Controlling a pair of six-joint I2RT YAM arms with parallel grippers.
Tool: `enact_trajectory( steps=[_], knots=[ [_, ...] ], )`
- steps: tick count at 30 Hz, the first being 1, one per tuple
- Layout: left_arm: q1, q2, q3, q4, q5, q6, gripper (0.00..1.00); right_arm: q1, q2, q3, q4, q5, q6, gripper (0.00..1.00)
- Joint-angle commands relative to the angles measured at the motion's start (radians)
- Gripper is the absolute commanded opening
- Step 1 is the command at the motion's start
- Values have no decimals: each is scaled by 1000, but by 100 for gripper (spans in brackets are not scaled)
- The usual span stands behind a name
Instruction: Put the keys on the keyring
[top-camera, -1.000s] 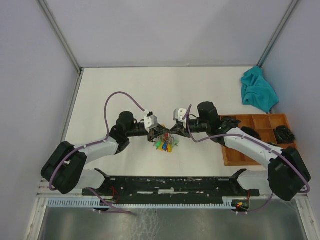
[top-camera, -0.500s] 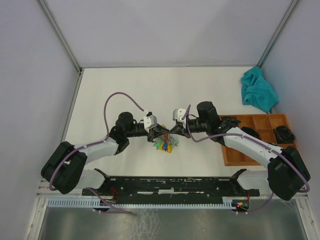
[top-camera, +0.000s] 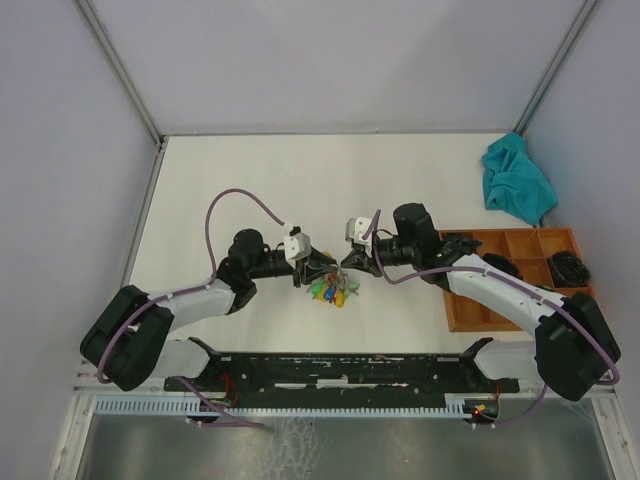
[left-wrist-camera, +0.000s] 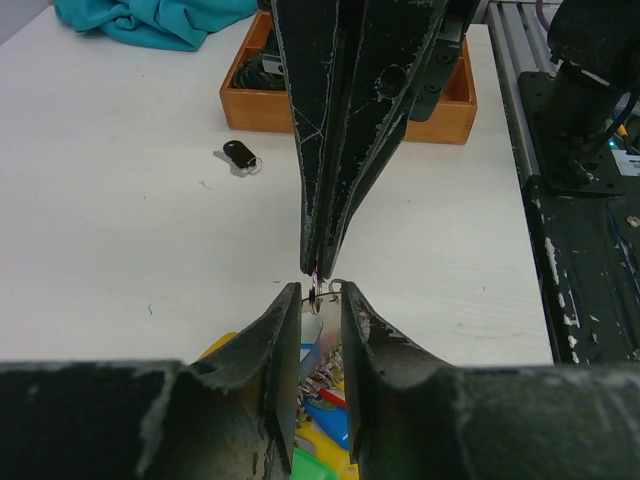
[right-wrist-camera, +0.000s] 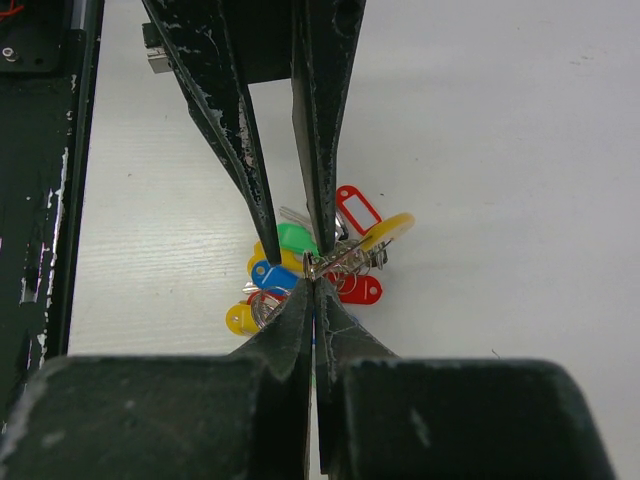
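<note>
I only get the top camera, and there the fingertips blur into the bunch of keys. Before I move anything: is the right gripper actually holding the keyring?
Observer: Yes. In the right wrist view the right gripper is shut, its tips pinching the keyring by its metal loop.
Operator: And the left one, is it clamped too?
Observer: No. The left wrist view shows the left gripper open, its fingers apart with the loop in the gap between them.

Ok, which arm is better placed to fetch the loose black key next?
Left, probably: the left fingers stand apart, gripping nothing, while the right fingers are shut on the keyring and should hold it. The black key lies by the wooden tray.
</note>
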Motion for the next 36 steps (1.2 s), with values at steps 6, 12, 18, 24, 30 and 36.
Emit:
enact_trajectory(
  steps=[6, 12, 18, 24, 30, 36],
  knots=[
    [10, 28, 12, 56, -6, -56, 30, 2, -33, 33, 58, -13, 15, 1],
    [14, 46, 2, 75, -7, -86, 31, 2, -37, 29, 74, -19, 23, 1],
    [18, 70, 10, 100, -3, -115, 28, 3, -38, 27, 82, -26, 33, 1],
    [19, 78, 11, 126, 6, -133, 24, 2, -31, 30, 84, -37, 37, 1],
    [19, 81, 10, 152, 15, -144, 22, 4, -31, 28, 80, -43, 40, 1],
    [20, 92, 14, 169, 30, -154, 21, 6, -27, 34, 76, -48, 44, 1]
  ],
)
